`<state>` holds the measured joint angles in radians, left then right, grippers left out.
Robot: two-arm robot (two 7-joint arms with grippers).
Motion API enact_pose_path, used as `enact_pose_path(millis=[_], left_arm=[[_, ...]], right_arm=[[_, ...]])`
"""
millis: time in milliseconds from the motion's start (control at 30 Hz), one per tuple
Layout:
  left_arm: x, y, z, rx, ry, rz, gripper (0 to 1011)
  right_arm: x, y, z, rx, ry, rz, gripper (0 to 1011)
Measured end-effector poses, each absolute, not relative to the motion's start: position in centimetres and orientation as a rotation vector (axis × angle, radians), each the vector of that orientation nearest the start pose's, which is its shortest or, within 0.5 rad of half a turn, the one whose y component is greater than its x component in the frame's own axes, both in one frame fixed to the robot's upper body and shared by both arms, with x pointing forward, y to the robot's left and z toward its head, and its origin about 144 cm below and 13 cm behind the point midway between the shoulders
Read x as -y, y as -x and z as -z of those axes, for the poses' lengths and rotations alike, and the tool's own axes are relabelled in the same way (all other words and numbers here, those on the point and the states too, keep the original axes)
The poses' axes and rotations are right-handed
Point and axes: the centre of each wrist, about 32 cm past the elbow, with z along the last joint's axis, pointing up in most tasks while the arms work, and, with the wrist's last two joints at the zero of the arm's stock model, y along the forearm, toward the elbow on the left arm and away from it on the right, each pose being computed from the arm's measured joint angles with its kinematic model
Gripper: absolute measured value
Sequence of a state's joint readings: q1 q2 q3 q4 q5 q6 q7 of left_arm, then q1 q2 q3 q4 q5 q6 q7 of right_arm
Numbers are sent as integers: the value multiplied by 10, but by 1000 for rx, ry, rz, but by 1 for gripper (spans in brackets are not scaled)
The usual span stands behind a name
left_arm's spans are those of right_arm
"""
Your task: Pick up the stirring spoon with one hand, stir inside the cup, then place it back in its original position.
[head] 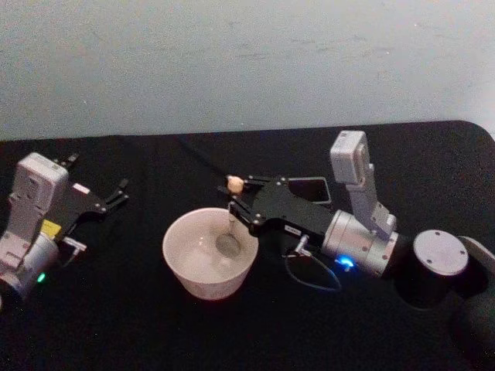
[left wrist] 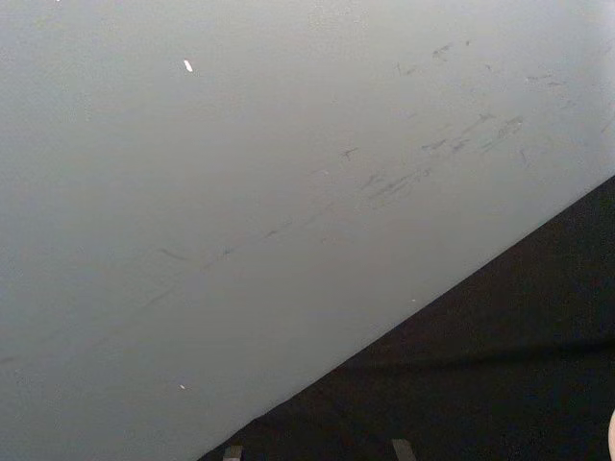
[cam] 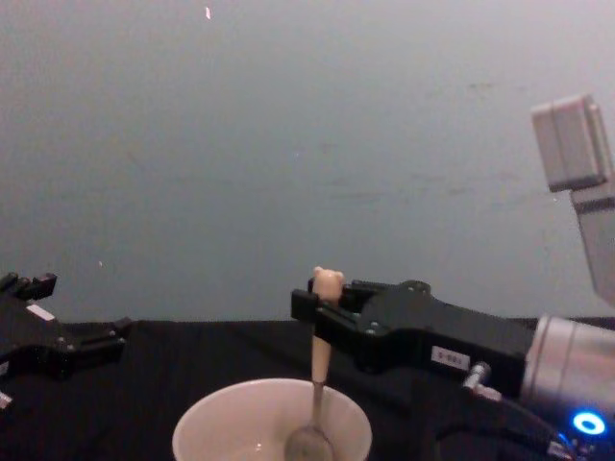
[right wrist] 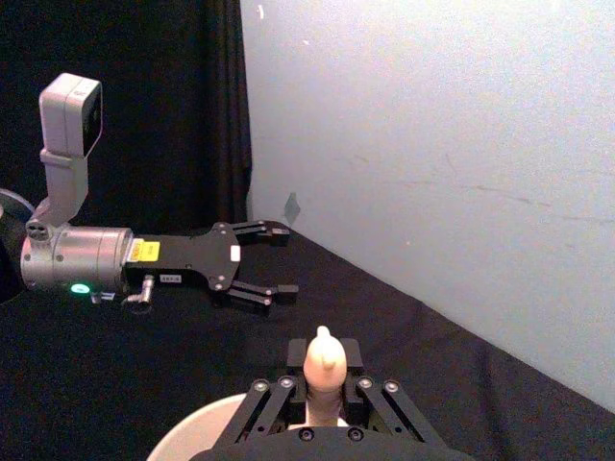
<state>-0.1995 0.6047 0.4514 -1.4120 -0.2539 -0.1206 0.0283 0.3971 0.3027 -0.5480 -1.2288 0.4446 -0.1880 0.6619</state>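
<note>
Far to the left of the working end effector, our left end effector idles low over the counter, fingers spread and empty. Directly beneath the right end effector sits the cup. The stirring spoon stands upright in it, clenched just under the bear head. We judge stirring is in hand. Next we circle the bowl gently, then lift it towards the holder just behind this end effector.

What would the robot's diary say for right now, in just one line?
step: stir | right gripper: shut on stirring spoon, upright | spoon bowl: down in cup | left gripper: open, idle at left
</note>
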Motion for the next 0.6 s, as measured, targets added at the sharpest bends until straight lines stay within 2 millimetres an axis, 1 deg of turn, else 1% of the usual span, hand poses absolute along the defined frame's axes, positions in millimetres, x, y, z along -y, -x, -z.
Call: enact_pose_path(millis=[167, 300, 433, 600], left_arm=[[-310, -489, -1140, 285, -304, -1248, 1001], [-310, -489, -1140, 285, -305, -1248, 1001], [-310, -489, -1140, 285, -304, -1248, 1001], [-310, -489, -1140, 285, -305, -1248, 1001]], right_arm=[[204, -532, -1145, 58, -33, 520, 200], [206, -526, -1145, 52, -33, 502, 200], [204, -520, -1143, 47, -24, 463, 200], [193, -517, -1141, 49, -20, 425, 200]])
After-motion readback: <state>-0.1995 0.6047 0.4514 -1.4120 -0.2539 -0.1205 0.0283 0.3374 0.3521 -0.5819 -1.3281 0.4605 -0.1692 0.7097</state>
